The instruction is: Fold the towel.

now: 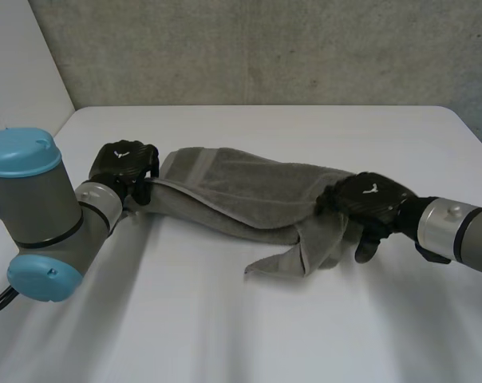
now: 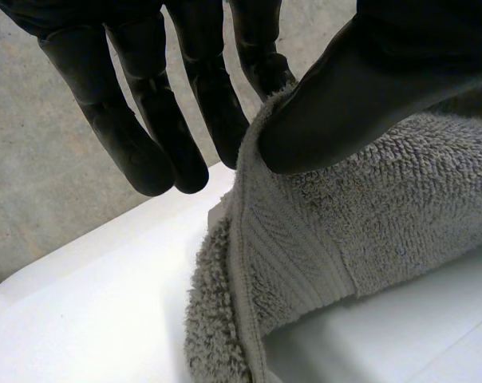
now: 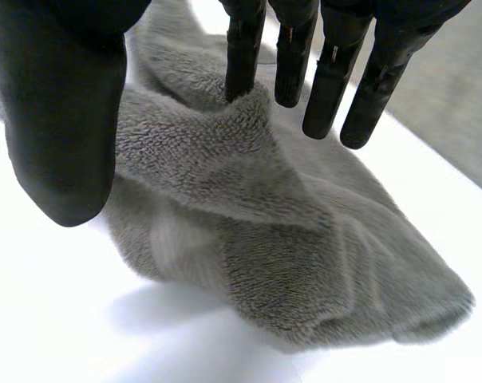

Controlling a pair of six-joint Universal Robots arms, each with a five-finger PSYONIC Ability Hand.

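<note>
Grey towel [image 1: 241, 187] stretches across the middle of the white surface [image 1: 305, 128], its nine o'clock end pinched in the left hand [image 1: 123, 166], its three o'clock end clamped in the right hand [image 1: 369, 201], one corner drooping.

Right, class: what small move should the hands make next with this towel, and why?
Probably draw the left hand and right hand apart to spread the towel: each pinches an end, and it is bunched, one corner trailing on the table.
</note>
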